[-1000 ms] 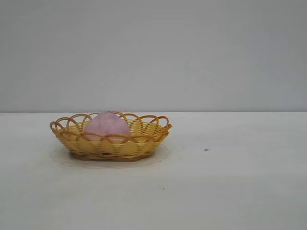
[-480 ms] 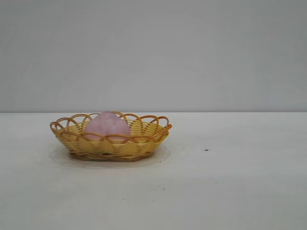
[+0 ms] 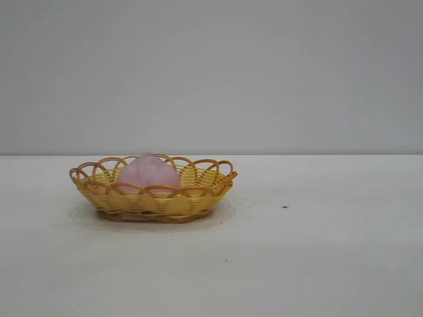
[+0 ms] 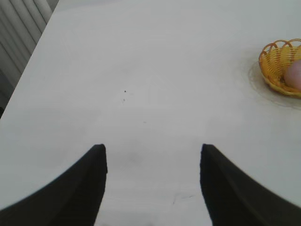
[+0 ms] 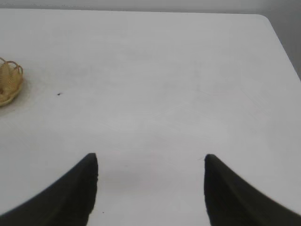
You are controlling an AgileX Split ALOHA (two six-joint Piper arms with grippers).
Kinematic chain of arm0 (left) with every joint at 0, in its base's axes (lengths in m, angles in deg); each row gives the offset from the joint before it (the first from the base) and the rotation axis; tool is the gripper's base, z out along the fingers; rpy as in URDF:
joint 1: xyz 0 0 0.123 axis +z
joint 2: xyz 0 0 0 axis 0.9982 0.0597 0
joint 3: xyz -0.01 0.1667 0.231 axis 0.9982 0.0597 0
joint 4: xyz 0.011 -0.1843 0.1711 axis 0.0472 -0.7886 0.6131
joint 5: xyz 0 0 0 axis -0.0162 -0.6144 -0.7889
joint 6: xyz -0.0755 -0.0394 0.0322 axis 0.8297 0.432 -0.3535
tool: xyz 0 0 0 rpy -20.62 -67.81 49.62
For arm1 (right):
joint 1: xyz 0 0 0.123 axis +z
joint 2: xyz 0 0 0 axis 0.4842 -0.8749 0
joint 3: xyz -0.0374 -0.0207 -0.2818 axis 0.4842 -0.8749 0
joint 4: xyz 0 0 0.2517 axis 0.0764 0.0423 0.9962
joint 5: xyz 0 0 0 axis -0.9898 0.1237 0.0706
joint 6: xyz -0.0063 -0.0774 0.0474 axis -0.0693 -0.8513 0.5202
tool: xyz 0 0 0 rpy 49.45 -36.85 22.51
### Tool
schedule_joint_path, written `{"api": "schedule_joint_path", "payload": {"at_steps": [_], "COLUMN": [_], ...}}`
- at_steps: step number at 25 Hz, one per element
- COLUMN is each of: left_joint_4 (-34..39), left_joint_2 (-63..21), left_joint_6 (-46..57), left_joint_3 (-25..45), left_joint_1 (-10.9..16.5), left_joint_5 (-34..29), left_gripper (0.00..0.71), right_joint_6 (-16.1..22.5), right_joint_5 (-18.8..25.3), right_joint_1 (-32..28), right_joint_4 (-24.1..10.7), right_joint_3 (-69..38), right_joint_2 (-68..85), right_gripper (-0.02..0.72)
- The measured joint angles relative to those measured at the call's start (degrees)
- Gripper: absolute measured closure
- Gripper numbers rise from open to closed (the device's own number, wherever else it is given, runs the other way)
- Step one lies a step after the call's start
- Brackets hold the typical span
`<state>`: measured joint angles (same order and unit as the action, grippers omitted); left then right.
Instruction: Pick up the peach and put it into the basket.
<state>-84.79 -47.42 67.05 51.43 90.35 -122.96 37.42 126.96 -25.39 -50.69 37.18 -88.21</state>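
The peach (image 3: 148,173) sits inside the basket (image 3: 198,198), so the job looks finished, while the left gripper (image 4: 153,183) and right gripper (image 5: 150,188) hover well away from the basket, jaws apart and empty.

The exterior camera sits low, nearly level with the counter (image 3: 317,264), facing a plain wall, close to the basket (image 3: 153,198). Each wrist camera looks slantwise down past its own pincer — left pincer (image 4: 153,188), right pincer (image 5: 150,193) — over the counter. All three views share the basket, caught at the edge of both wrist views.
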Motion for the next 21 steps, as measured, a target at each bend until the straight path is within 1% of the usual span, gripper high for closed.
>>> {"api": "schedule_joint_path", "payload": {"at_steps": [9,10,11,13,14,16,17,18,21], "left_joint_4": [0.0,0.0,0.0,0.0,0.0,0.0,0.0,0.0,0.0], "left_joint_2": [0.0,0.0,0.0,0.0,0.0,0.0,0.0,0.0,0.0], "left_joint_6": [0.0,0.0,0.0,0.0,0.0,0.0,0.0,0.0,0.0], "left_joint_3": [0.0,0.0,0.0,0.0,0.0,0.0,0.0,0.0,0.0], "left_joint_1": [0.0,0.0,0.0,0.0,0.0,0.0,0.0,0.0,0.0], "left_joint_5": [0.0,0.0,0.0,0.0,0.0,0.0,0.0,0.0,0.0], "left_gripper": [0.327,0.327,0.327,0.327,0.327,0.327,0.327,0.327,0.327], "right_joint_6": [-0.1,-0.1,-0.1,-0.1,-0.1,-0.1,-0.1,-0.1,-0.1], "right_joint_5": [0.0,0.0,0.0,0.0,0.0,0.0,0.0,0.0,0.0], "right_joint_1": [0.0,0.0,0.0,0.0,0.0,0.0,0.0,0.0,0.0], "right_joint_4": [0.0,0.0,0.0,0.0,0.0,0.0,0.0,0.0,0.0], "right_joint_3": [0.0,0.0,0.0,0.0,0.0,0.0,0.0,0.0,0.0], "right_joint_2": [0.0,0.0,0.0,0.0,0.0,0.0,0.0,0.0,0.0], "right_gripper": [0.286,0.335,0.349,0.340,0.392,0.392,0.445,0.458,0.448]}}
